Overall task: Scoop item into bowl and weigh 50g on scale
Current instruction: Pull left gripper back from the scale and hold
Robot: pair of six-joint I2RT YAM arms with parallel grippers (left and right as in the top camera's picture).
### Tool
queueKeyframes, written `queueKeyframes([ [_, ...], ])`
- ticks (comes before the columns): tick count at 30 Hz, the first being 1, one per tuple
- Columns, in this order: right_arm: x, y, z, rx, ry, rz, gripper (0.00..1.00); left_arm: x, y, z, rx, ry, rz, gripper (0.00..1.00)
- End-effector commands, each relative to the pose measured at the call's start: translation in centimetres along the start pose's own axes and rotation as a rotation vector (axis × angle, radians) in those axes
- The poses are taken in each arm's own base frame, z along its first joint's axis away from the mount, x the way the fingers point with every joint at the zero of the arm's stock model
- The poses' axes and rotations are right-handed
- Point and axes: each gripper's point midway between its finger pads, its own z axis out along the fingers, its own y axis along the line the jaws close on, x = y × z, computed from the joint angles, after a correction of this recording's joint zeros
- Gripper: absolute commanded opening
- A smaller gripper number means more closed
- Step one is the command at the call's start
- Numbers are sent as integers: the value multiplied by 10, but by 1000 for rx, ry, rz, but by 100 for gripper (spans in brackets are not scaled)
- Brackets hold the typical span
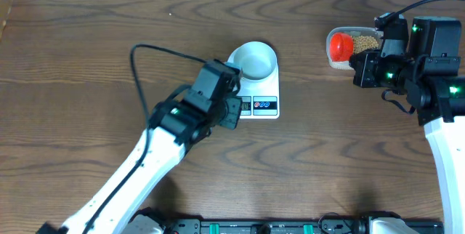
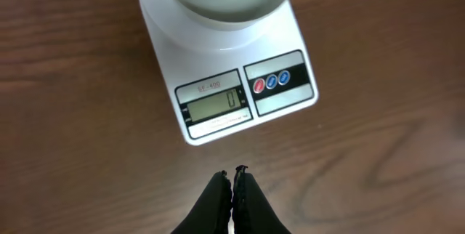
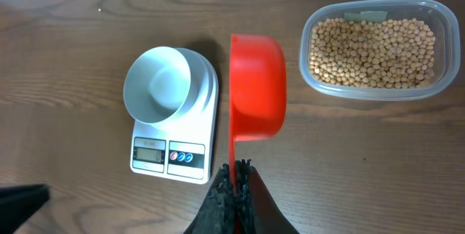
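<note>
Beans (image 3: pixel 373 52) in tub (image 3: pixel 378 94) sit fwd-right of right hand (image 3: pixel 237 166), clamped on red scoop (image 3: pixel 256 89).

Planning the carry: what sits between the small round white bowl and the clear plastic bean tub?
Nothing; only bare brown wooden table, seen in the overhead view.

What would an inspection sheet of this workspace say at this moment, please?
Surface: brown wooden table, no spills seen.
Job's things: bowl empty, standing on the scale, whose display reads 0. Beans in the clear tub.
Clutter: nothing seen.
Grippers: left gripper shut and empty, in front of the scale. Right gripper shut on the handle of the red scoop, which is turned on its side; contents not visible.
Cables: black cable looping over the table by the left arm.
Surroundings: black rail along the near edge.
</note>
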Motion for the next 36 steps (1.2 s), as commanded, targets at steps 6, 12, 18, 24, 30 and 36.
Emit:
queueKeyframes([
  [6,0,-1,0,3,-5,-14,1,1,1,-19,-2,-20,129,8],
  [12,0,-1,0,3,-5,-13,1,5,2,-19,-4,-2,155,8],
  [18,-4,-1,0,1,-19,-18,1,12,4,-19,-8,27,154,7],
  [24,-6,-1,0,1,-25,-20,1,12,4,-19,-9,27,153,7],
  [30,-5,0,0,-3,-25,-20,1,13,4,-19,-9,29,153,8],
  [36,-5,0,0,-2,-21,-19,1,14,4,-19,-9,34,153,8],
])
